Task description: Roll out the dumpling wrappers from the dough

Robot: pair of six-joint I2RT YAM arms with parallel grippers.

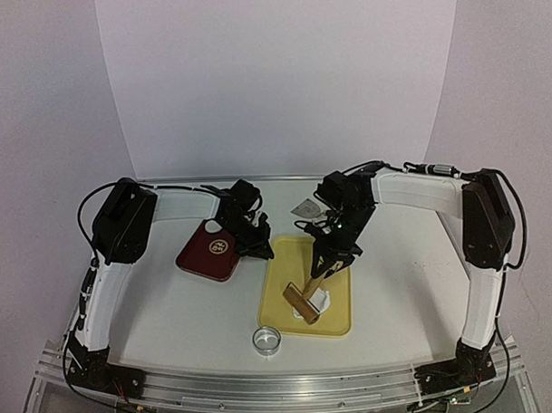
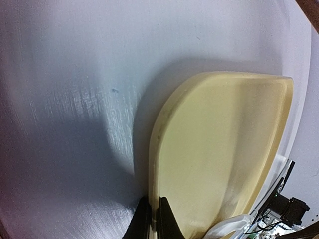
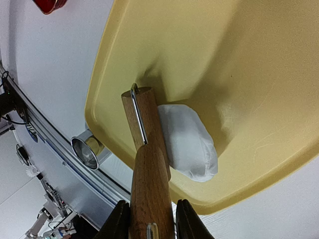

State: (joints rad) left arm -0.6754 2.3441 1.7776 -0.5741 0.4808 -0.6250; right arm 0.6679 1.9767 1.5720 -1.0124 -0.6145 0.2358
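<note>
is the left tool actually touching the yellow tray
Touching. The left wrist view shows the left tool closed on the rim of the yellow tray, with one finger on each side of the edge and no gap visible.

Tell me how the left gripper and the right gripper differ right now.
Grip: the left gripper pinches the thin rim of the yellow tray; the right gripper clamps the rolling pin by its wooden handle.
Spread: the left gripper's fingers are almost together; the right gripper's are held apart by the handle.
Place: the left gripper sits at the tray's edge, the right gripper over its inside, near the dough.
Shared: both are shut on something.
</note>
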